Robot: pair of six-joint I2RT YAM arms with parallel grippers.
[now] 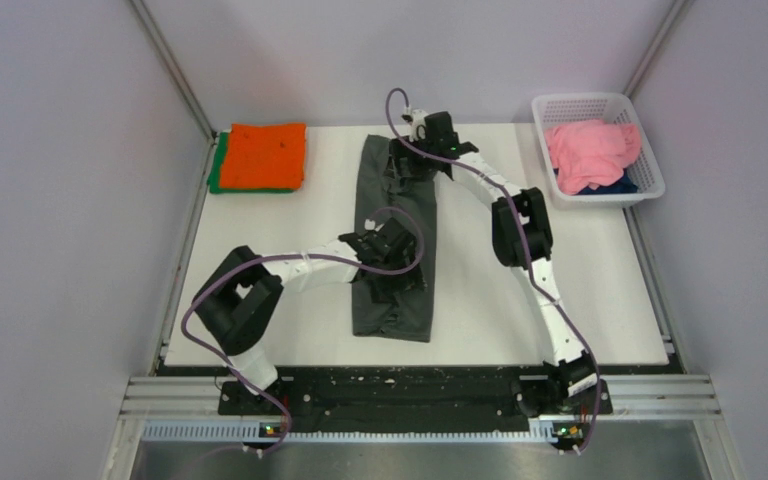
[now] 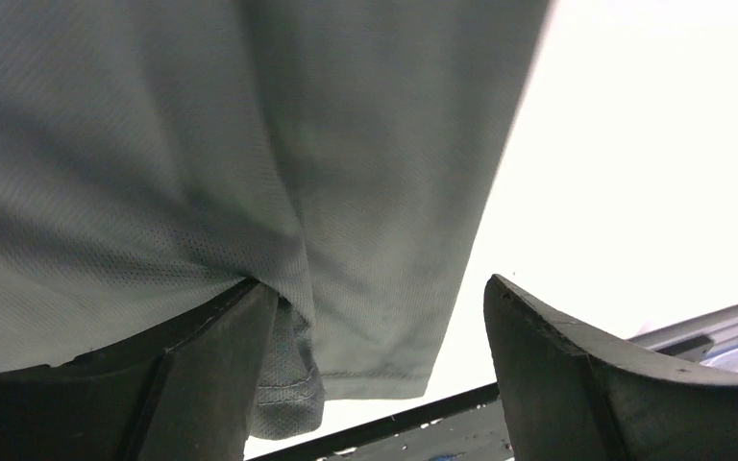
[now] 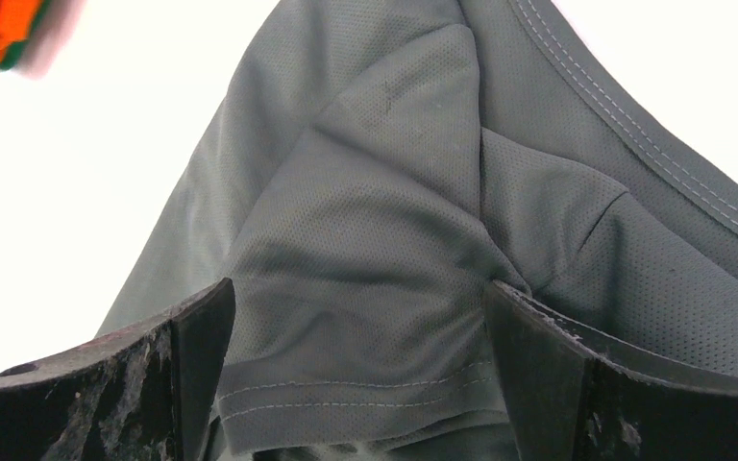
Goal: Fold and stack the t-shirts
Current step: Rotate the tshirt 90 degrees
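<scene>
While the dark grey shirt lies in a long strip on the table, the left gripper sits spread over its near half, the right gripper spread over its collar end.

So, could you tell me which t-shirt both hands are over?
The dark grey mesh t-shirt, a long strip mid-table; the folded orange t-shirt lies far left, the crumpled pink t-shirt in the white plastic lattice basket.
</scene>
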